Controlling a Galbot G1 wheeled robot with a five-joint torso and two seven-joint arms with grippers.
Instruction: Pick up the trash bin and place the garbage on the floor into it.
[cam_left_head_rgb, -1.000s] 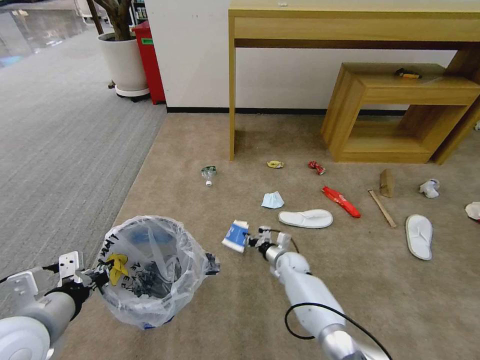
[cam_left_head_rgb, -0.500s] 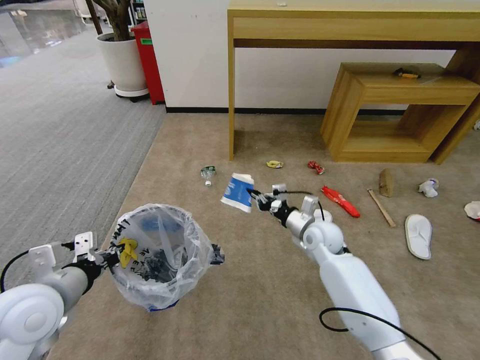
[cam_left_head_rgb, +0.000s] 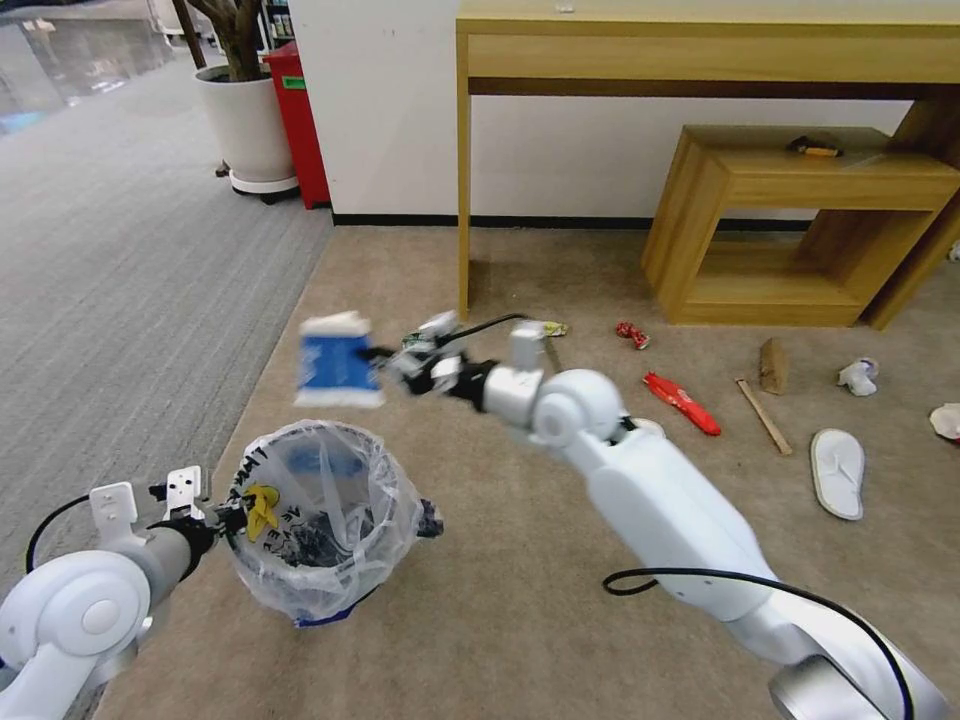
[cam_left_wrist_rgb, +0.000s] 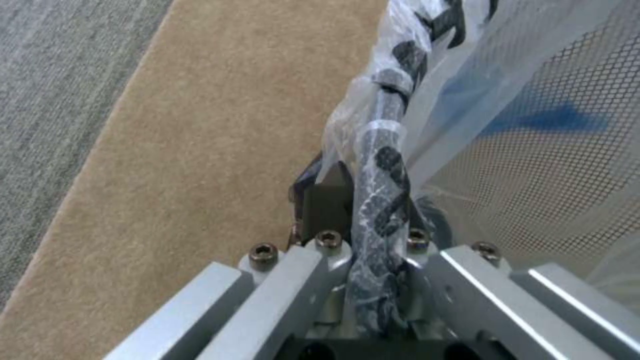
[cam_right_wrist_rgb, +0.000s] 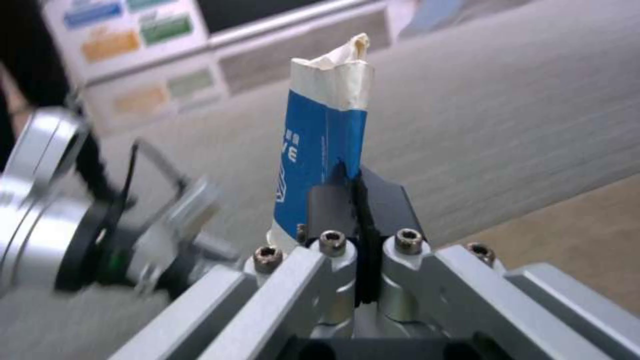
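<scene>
While the left end effector (cam_left_head_rgb: 222, 517) clamps the trash bin (cam_left_head_rgb: 318, 530) rim, holding it above the floor (cam_left_head_rgb: 520, 560), the right end effector (cam_left_head_rgb: 392, 361) pinches a blue-white packet (cam_left_head_rgb: 335, 358) just beyond the opening. I'd bring it squarely over the liner before letting go. The right wrist view shows the pads nipping the packet's lower edge.

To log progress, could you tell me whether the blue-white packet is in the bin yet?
Not yet: the right gripper holds the blue-white packet above the trash bin.
</scene>
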